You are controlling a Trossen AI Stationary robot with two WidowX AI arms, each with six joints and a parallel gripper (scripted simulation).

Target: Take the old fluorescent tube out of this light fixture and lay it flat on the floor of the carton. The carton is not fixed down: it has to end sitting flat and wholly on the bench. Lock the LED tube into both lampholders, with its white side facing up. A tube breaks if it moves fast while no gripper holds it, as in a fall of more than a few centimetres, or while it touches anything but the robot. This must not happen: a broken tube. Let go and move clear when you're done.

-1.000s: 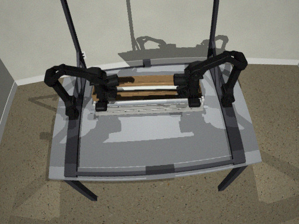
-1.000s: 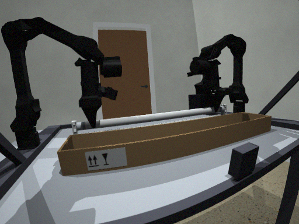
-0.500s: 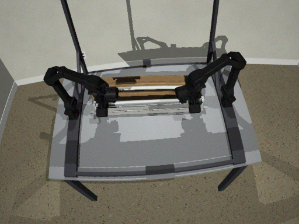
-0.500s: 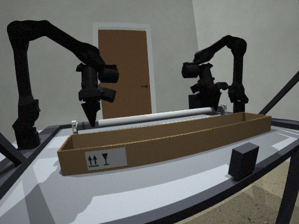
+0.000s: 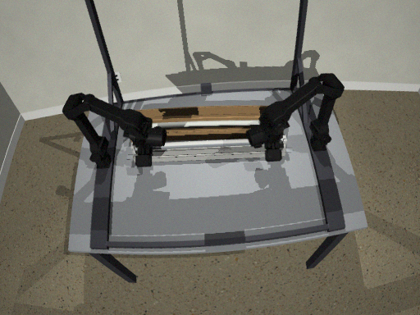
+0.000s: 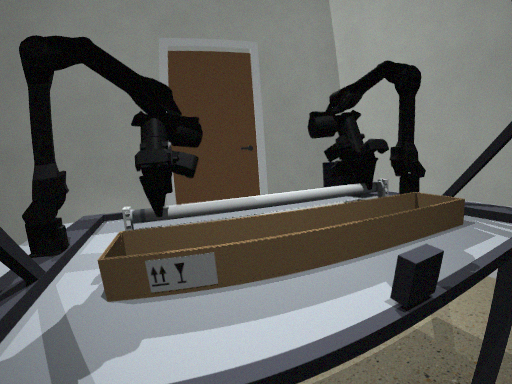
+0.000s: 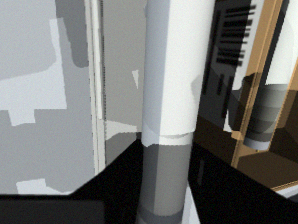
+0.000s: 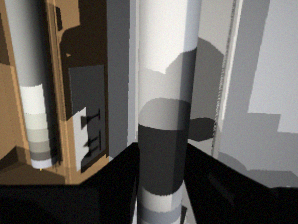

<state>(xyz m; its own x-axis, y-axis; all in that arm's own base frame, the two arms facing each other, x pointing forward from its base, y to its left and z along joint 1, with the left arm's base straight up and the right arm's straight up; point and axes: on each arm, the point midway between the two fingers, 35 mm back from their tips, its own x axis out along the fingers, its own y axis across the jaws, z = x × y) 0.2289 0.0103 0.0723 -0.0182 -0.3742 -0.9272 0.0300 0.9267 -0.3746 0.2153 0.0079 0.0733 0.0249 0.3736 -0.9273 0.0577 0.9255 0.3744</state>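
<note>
Left gripper (image 5: 271,143) (image 6: 160,212) (image 7: 166,170) and right gripper (image 5: 143,143) (image 6: 369,187) (image 8: 160,150): both closed around the LED tube (image 5: 209,143) (image 6: 260,199) (image 7: 175,70) (image 8: 167,30), one near each end. Tube lay lengthwise over the light fixture (image 5: 205,156) (image 6: 128,218) (image 7: 95,75) (image 8: 227,60), in line with its lampholders; locking could not be told. Carton (image 5: 230,111) (image 6: 280,250) (image 7: 247,125) (image 8: 60,100) stood alongside the fixture on the bench (image 5: 205,180) (image 6: 225,340) (image 7: 30,150) (image 8: 275,60). Second tube (image 5: 213,124) (image 7: 290,45) (image 8: 30,50) was inside the carton, roughly parallel to the fixture
</note>
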